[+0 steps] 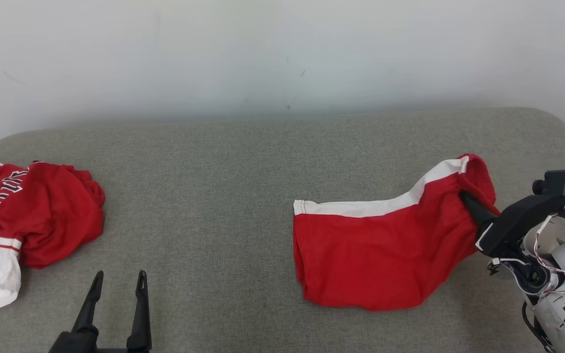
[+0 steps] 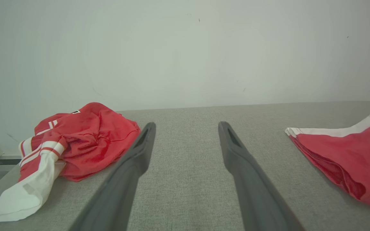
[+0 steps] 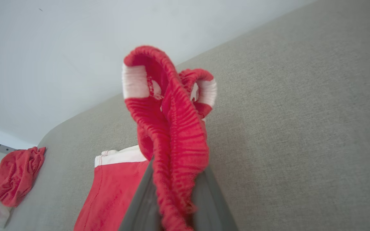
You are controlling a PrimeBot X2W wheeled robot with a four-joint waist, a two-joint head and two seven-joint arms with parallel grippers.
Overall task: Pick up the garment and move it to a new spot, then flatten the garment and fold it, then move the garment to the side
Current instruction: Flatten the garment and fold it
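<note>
The garment (image 1: 375, 250) is a pair of red shorts with a white side stripe, lying at the right of the grey padded surface (image 1: 214, 171). My right gripper (image 1: 466, 196) is shut on its elastic waistband at the far right and holds that end lifted off the surface. The rest of the shorts lies on the surface. In the right wrist view the bunched waistband (image 3: 172, 128) stands up between the fingers of the right gripper (image 3: 177, 166). My left gripper (image 1: 120, 277) is open and holds nothing, low at the front left. In the left wrist view the shorts (image 2: 348, 154) lie right of the open left gripper (image 2: 186, 126).
A crumpled red and white jersey (image 1: 42, 215) lies at the left end of the surface, also visible as a heap (image 2: 85, 141) left of my left fingers and small at the lower left (image 3: 14, 176). A pale wall rises behind the surface. Bare grey surface lies between the two garments.
</note>
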